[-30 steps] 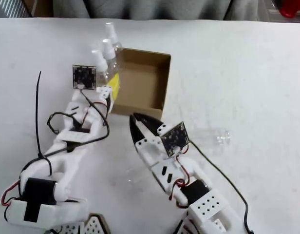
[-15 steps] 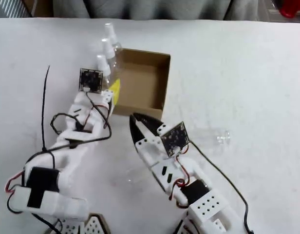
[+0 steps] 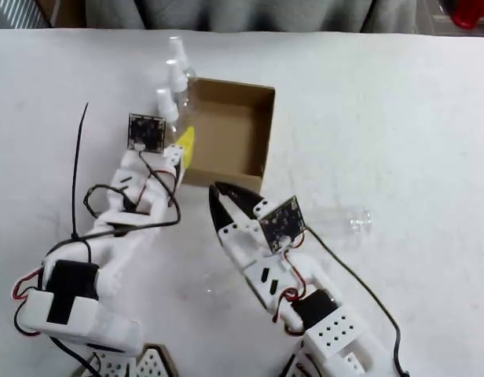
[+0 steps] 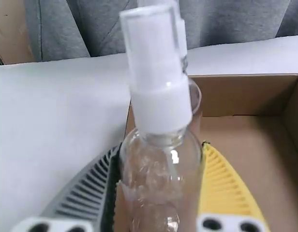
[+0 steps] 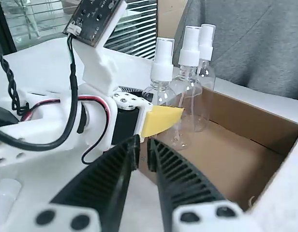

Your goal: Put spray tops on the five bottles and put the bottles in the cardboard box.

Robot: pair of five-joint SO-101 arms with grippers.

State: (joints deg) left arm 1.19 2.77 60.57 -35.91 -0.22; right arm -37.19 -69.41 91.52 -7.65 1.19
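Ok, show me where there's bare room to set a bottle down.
The table right of the box is bare, down to the lying bottle. The box's floor looks bare too. Crowded: the box's left edge, with two standing bottles and the left tool clamping a third bottle.

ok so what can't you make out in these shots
High view: clear item, too small to identify.
Left wrist view: held bottle, base cut off by the edge; it hides most of a second bottle.
Right wrist view: right gripper covers part of the box.
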